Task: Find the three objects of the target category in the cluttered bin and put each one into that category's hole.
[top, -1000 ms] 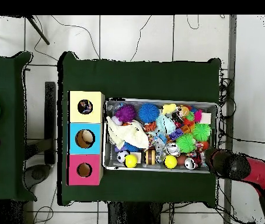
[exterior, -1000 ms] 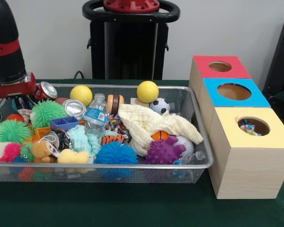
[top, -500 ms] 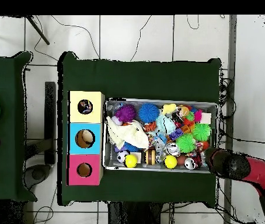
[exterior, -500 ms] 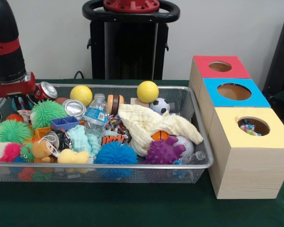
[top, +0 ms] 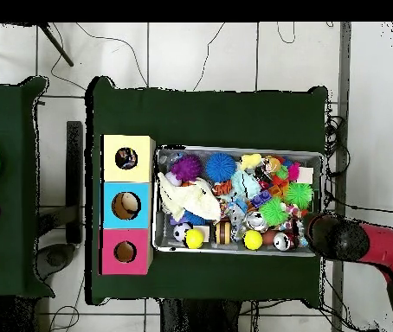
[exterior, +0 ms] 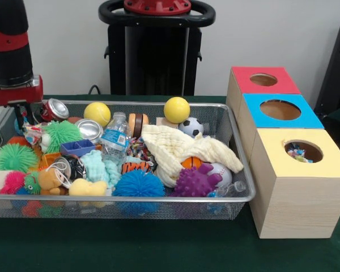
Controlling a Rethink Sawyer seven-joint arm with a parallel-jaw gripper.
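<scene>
The wire mesh bin [exterior: 130, 198] holds many toys; it also shows in the overhead view [top: 235, 150]. My gripper [exterior: 22, 122] is over the bin's far left corner, shut on a small printed fabric piece [exterior: 34, 136] that hangs just above the toys. The yellow-topped cube [exterior: 328, 164] stands right of the bin, nearest the camera. Its round hole [exterior: 304, 151] shows a printed fabric piece [exterior: 296, 152] inside. Another multicoloured piece [exterior: 137, 148] lies between the bottle and the cream cloth [exterior: 181, 150]. In the overhead view the arm [top: 347, 240] hides the gripper.
The blue-topped cube [exterior: 280, 110] and the red-topped cube [exterior: 263, 80] stand behind the yellow one. Spiky balls, cans, a water bottle [exterior: 114, 139], two yellow balls and a soccer ball crowd the bin. The robot pedestal [exterior: 156, 51] stands behind it.
The arm has risen a little at the bin's far left corner, and the printed fabric piece has come up with the gripper beside the green spiky ball.
</scene>
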